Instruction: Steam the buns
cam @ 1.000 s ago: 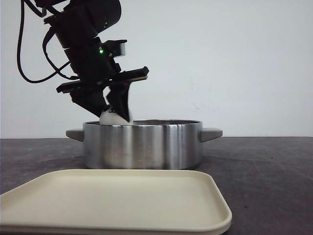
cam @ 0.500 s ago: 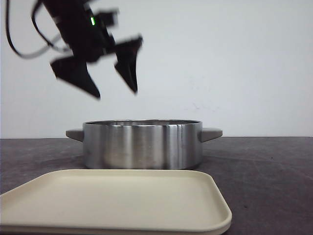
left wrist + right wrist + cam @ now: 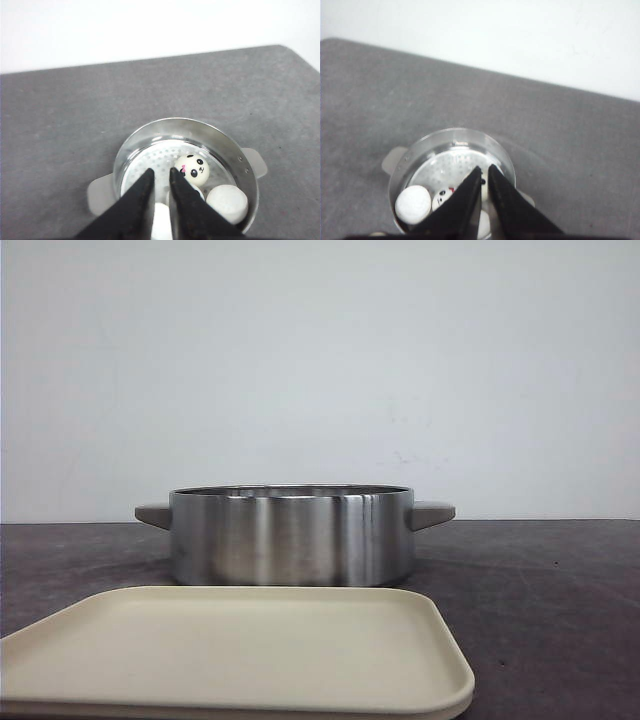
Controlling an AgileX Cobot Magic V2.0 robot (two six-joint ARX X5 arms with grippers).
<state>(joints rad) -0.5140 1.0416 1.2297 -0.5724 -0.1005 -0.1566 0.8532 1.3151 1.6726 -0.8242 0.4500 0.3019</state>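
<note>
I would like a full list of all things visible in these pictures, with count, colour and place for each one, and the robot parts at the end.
steamer pot: one, shiny silver with two grey handles, on the table behind the tray.
buns: white, inside the pot on its perforated floor; at least three show, one with a black panda face up, one plain side up; the fingers hide part of the floor, so the full count cannot be told.
tray: one, cream, nearest the front camera, nothing on it.
table: one, dark grey.
wall: white, behind the table.
left gripper: black, above the pot, nearly shut, holding nothing.
right gripper: black, above the pot, nearly shut, holding nothing.
</note>
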